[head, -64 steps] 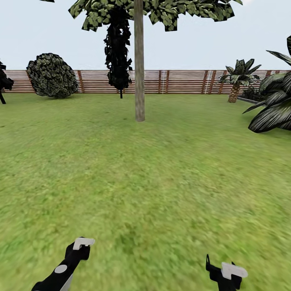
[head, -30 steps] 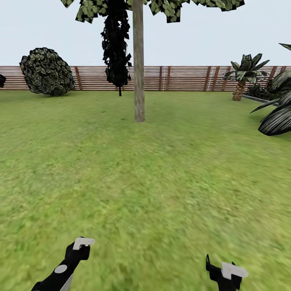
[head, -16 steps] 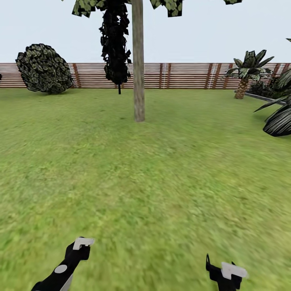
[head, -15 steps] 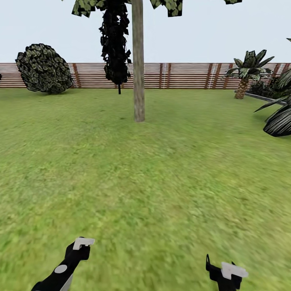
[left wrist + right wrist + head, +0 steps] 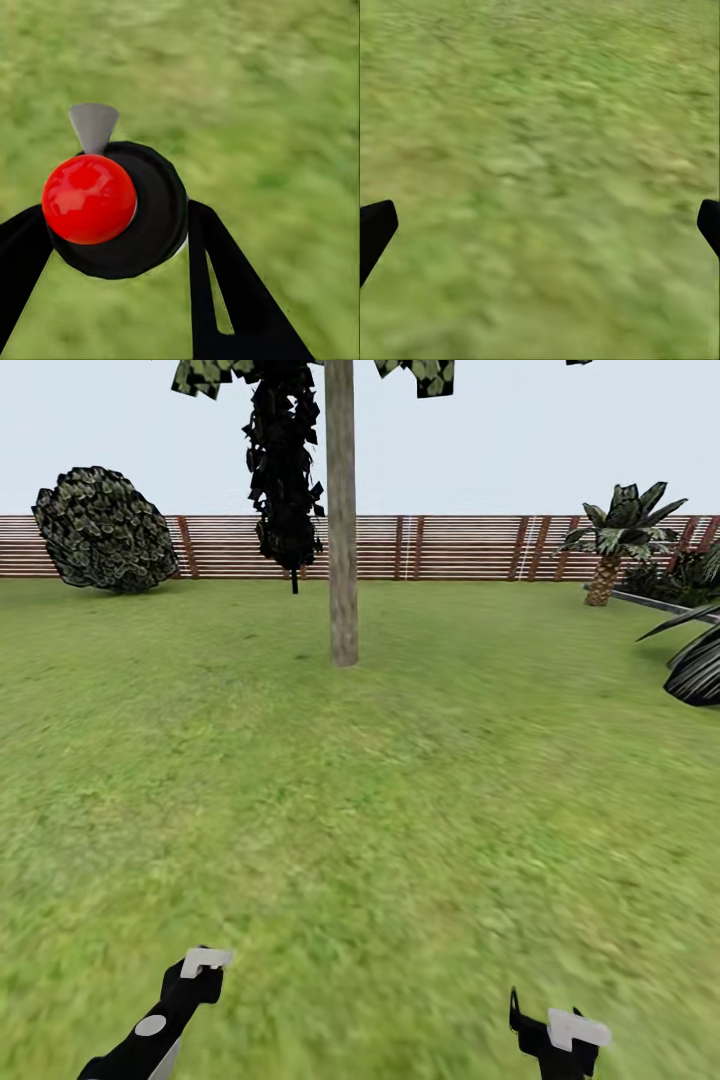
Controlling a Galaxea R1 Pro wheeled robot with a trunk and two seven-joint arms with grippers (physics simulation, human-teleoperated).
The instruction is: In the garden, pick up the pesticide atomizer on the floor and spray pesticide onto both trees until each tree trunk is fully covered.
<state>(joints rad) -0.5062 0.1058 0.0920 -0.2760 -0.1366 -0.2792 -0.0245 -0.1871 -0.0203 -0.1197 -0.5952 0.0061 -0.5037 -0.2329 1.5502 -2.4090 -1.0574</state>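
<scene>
Atomizer (image 5: pixel 112 202) is sitting clamped in your left gripper (image 5: pixel 112 225), ready for the trunk (image 5: pixel 342 540) ahead, while your right gripper (image 5: pixel 540 225) is hanging open, empty.

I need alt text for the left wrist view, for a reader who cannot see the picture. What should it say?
A black, round-bodied atomizer with a glossy red ball top and a small grey nozzle sits between the left gripper's two black fingers, seen from above. Under it lies blurry green grass.
</scene>
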